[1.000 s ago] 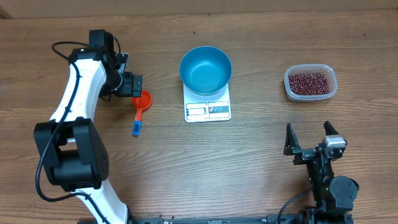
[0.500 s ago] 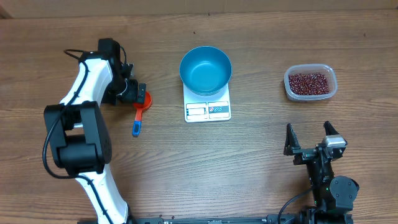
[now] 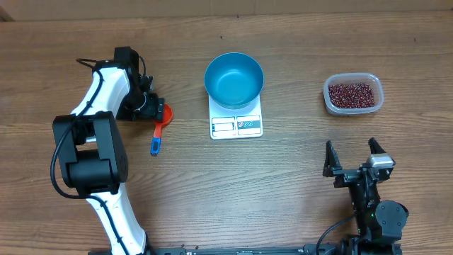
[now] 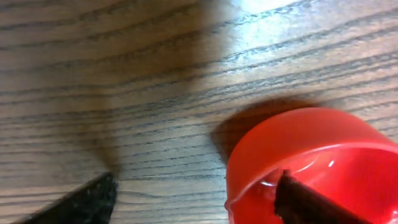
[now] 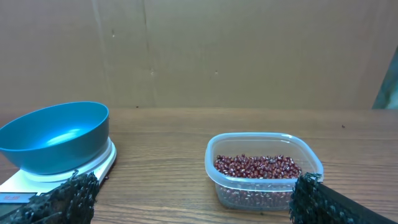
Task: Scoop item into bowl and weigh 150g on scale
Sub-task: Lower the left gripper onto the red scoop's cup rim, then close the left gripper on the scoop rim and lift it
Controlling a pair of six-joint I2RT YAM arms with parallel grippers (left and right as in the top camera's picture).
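left gripper [image 3: 156,108] now sits closer over the red scoop [image 4: 311,149], jaws apart, one finger inside its cup, nothing clamped. right gripper [image 3: 352,164] gapes empty; beans [image 3: 352,94] straight ahead, bowl [image 3: 233,78] on scale [image 3: 236,126] ahead-left.

I see a glossy red plastic scoop [image 4: 311,155], a smooth blue bowl [image 3: 234,78] and a clear plastic tub [image 5: 264,186] on the matt, grained wooden table [image 3: 283,184].

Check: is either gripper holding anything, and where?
Nothing yet. Left gripper straddles the cup wall of the red scoop, one finger inside, the other clear of it; right gripper open, empty.
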